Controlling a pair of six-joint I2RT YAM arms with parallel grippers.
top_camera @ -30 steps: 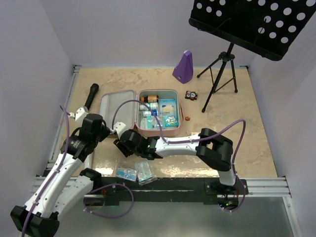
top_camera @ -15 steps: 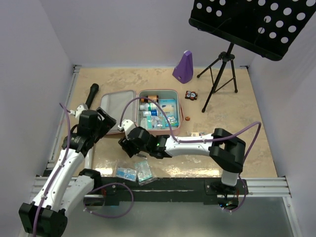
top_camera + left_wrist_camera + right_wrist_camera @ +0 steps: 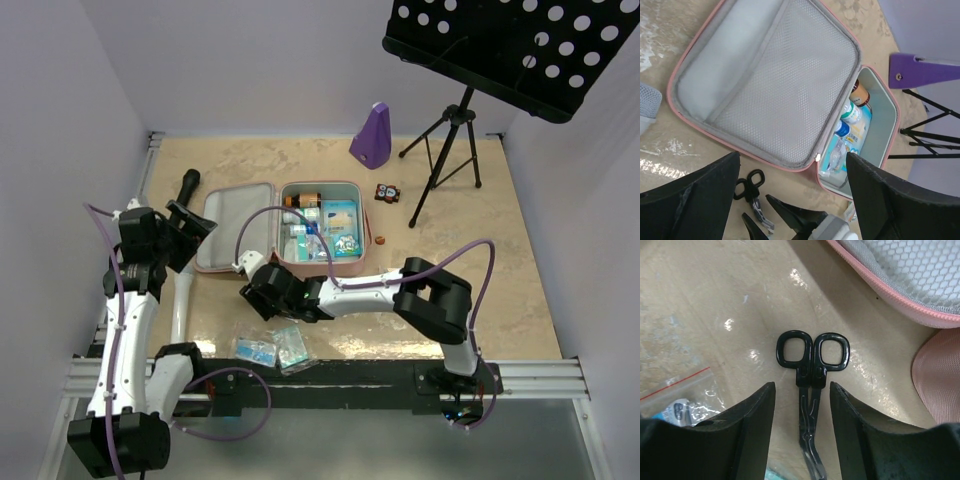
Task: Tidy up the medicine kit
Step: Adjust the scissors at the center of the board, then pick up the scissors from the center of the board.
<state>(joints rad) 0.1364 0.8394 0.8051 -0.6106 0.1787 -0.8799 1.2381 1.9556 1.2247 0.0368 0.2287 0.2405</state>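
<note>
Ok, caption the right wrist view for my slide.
Right gripper open astride black scissors lying on the table, beside the open pink medicine kit.

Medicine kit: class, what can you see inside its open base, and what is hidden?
Inside the kit: a brown bottle, a white bottle, a blue-capped bottle and flat packets. Whatever lies beneath them is covered.

The medicine kit (image 3: 770,85) is cloth, mesh-lined — the scissors (image 3: 807,377) glossy black.
</note>
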